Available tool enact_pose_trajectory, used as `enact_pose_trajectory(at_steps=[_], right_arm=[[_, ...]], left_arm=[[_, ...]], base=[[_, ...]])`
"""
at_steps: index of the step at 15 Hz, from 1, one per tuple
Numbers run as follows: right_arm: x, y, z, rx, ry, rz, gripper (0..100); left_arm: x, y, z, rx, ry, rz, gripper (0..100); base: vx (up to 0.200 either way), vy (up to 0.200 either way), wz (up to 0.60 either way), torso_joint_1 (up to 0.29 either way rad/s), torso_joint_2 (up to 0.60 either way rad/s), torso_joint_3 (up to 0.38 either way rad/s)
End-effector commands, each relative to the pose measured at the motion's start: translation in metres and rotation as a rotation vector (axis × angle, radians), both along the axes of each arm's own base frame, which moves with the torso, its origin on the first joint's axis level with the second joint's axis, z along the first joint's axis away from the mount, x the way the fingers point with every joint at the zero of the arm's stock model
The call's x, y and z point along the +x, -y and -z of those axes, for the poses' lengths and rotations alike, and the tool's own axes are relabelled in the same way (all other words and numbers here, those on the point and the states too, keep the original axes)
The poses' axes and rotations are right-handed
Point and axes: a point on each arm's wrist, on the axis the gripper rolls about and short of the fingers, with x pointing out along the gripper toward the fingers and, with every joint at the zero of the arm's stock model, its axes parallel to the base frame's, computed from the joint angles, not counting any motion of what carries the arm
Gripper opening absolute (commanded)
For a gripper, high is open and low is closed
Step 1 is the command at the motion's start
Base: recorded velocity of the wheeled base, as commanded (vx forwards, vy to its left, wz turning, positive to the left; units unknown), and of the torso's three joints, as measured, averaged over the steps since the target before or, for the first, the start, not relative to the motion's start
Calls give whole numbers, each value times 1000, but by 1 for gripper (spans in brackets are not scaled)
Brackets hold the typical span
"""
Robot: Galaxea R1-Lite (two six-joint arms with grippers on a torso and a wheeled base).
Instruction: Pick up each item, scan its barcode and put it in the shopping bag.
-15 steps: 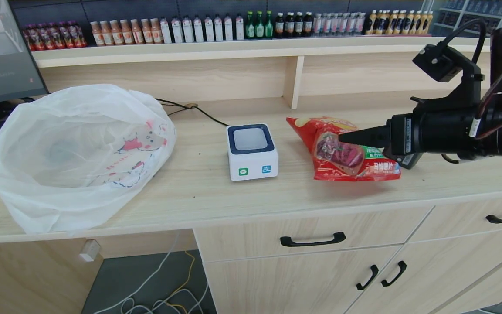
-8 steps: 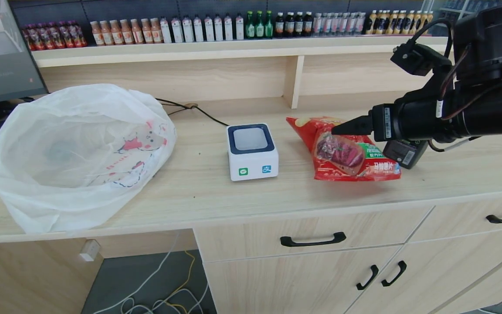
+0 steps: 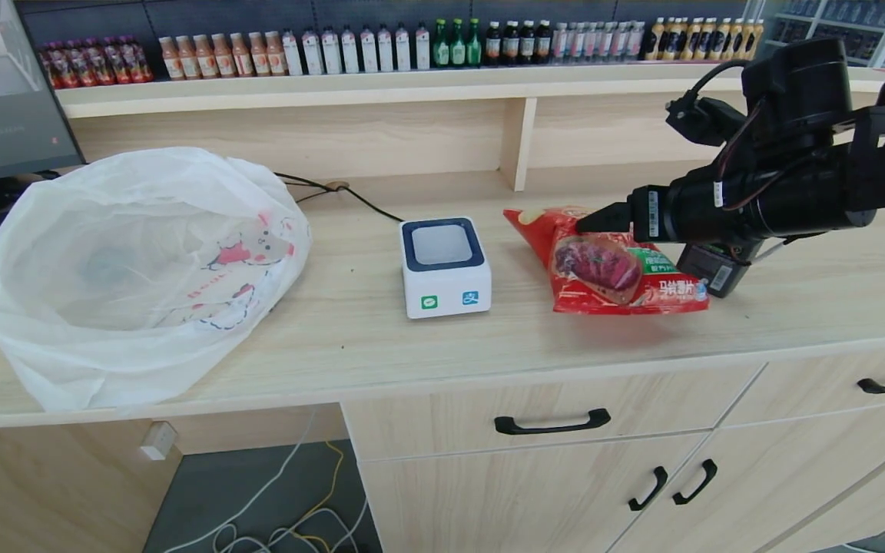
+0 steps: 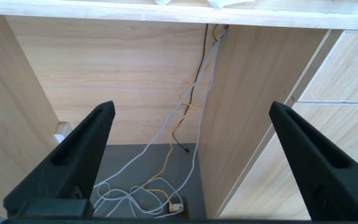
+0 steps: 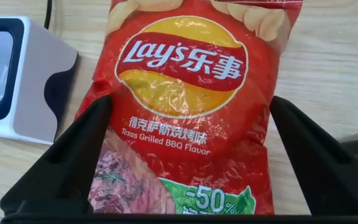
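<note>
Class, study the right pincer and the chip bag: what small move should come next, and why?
Probably lower a little and close on the chip bag. The right pincer stands open with one finger on either side of the bag, which lies flat on the counter beside the scanner, not yet lifted.

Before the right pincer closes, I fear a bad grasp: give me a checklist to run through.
1. The right pincer is open: ok.
2. Its fingers straddle the chip bag: ok.
3. The chip bag lies flat on the counter: ok.
4. The scanner window is uncovered: ok.
5. The shopping bag mouth gapes open: ok.
6. Barcode facing known: cannot tell.
</note>
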Motion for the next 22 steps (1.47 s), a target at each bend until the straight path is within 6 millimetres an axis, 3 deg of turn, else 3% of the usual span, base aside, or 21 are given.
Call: enact_pose_trajectory(at_steps=[1, 7, 13, 17, 22], right_arm=[[5, 2, 3, -1, -6, 10, 100], [6, -1, -7, 5, 31, 4, 100], [6, -10, -2, -27, -20, -28, 100], [15, -17, -9, -42, -52, -57, 100], [20, -31, 1, -83, -84, -107, 100]], left_arm=[[0, 0, 0, -1, 0, 0, 100], [0, 0, 0, 0, 0, 0, 100], [0, 0, 0, 0, 0, 0, 100], [0, 0, 0, 0, 0, 0, 100], [0, 0, 0, 0, 0, 0, 100]], base=[[0, 0, 0, 0, 0, 0], [0, 0, 0, 0, 0, 0], [0, 0, 0, 0, 0, 0], [0, 0, 0, 0, 0, 0], [0, 0, 0, 0, 0, 0]])
